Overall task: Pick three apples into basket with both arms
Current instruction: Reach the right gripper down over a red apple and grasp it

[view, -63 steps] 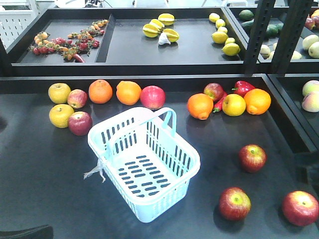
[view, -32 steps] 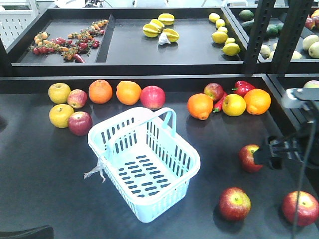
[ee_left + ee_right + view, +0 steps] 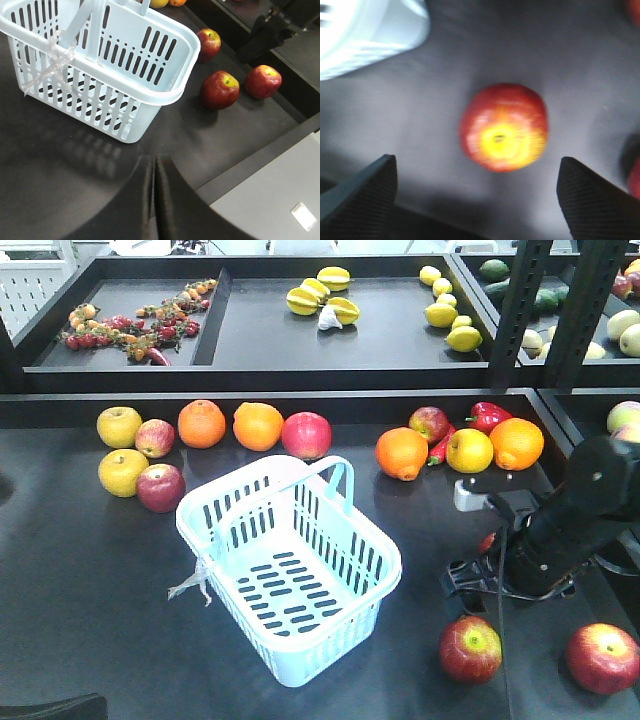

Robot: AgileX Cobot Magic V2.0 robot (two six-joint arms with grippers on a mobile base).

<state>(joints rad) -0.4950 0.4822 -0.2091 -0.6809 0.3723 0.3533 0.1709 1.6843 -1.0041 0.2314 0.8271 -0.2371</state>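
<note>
Now our right gripper (image 3: 477, 180) has dropped over an apple (image 3: 504, 127) right of the empty basket (image 3: 340, 635) — jaws spread, first grasp close — while our left gripper (image 3: 154, 175) waits, jaws pressed together.

The pale blue-white slotted basket (image 3: 385, 552) stood upright and empty on the dark table, with a whitish tag tied at its left side. To its right lay three red apples with yellow patches, stem ends up. The near apple (image 3: 471, 649) sat just off the basket's front corner, and the outer apple (image 3: 602, 657) sat further right. The third apple (image 3: 504, 127) lay behind my right gripper (image 3: 476, 158), whose fingers were spread wide and clear of it.
</note>
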